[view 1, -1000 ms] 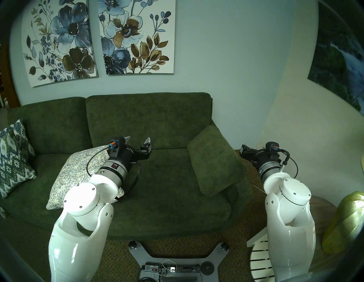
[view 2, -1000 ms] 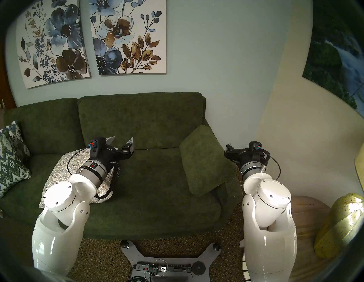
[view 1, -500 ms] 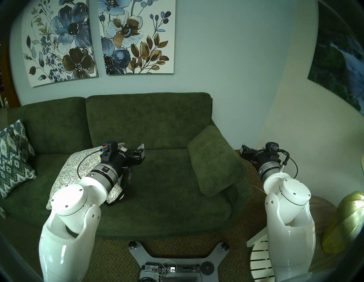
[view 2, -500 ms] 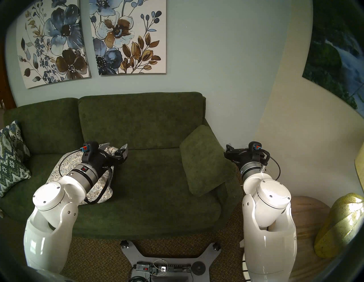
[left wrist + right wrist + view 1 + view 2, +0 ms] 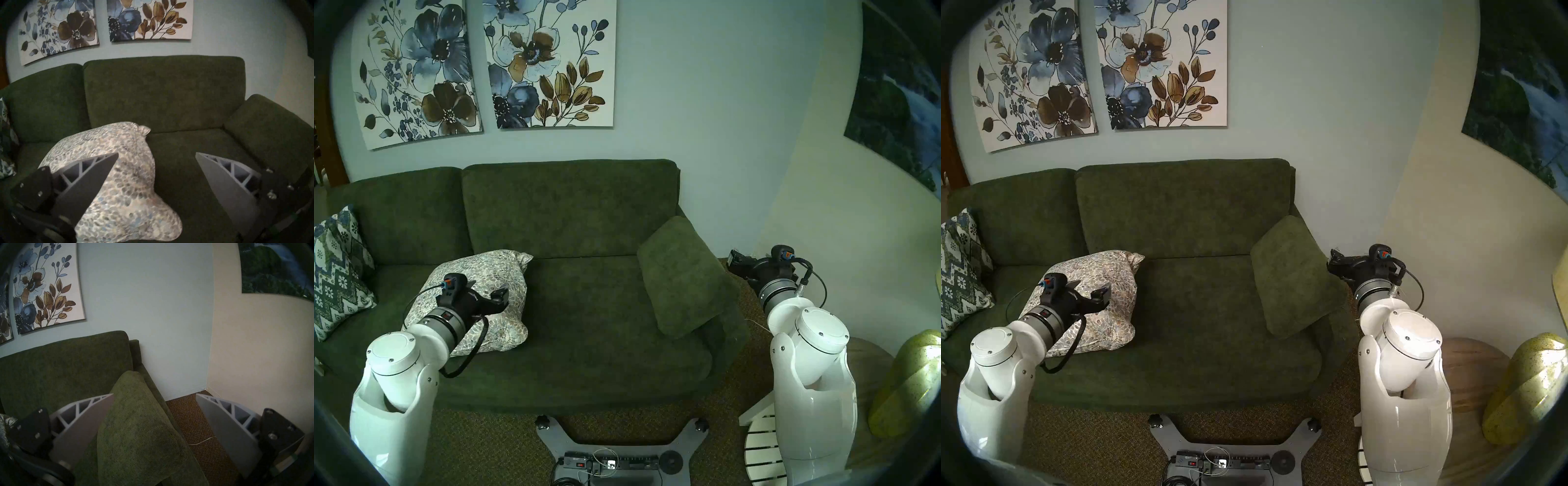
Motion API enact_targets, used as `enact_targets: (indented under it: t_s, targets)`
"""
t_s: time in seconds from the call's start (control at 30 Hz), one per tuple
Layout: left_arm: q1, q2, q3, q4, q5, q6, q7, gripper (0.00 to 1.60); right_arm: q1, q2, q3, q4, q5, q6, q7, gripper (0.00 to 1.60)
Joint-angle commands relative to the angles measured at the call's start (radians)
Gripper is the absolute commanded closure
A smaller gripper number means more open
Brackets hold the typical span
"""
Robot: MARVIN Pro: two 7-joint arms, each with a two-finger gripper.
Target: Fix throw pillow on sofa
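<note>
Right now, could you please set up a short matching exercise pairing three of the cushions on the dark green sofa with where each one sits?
Things:
1. cream-and-grey pebble-print throw pillow
2. blue-green-white zigzag-and-flower pillow
3. plain dark green cushion

Places:
A. propped against the sofa's arm on the robot's right
B. on the seat, crumpled, below the open fingers of the left gripper
C. at the sofa's end on the robot's left

Pairs: 1-B, 2-C, 3-A
</note>
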Motion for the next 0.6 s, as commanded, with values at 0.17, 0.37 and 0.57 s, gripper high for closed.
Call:
enact_targets:
  t_s: [0.17,0.37,0.57]
  targets:
    - [0.058,0.078,-0.183,0.075,-0.075,0.062,-0.144,0.00,0.001,0.000,0.001,-0.014,0.000,-0.001,0.000,0.00]
    - [0.031,0.120,-0.174,0.134,-0.089,0.135,-0.173,0.00,0.001,0.000,0.001,-0.015,0.000,-0.001,0.000,0.00]
    - [0.003,0.126,-0.107,0.168,-0.062,0.127,-0.157,0.00,0.001,0.000,0.001,-0.015,0.000,-0.001,0.000,0.00]
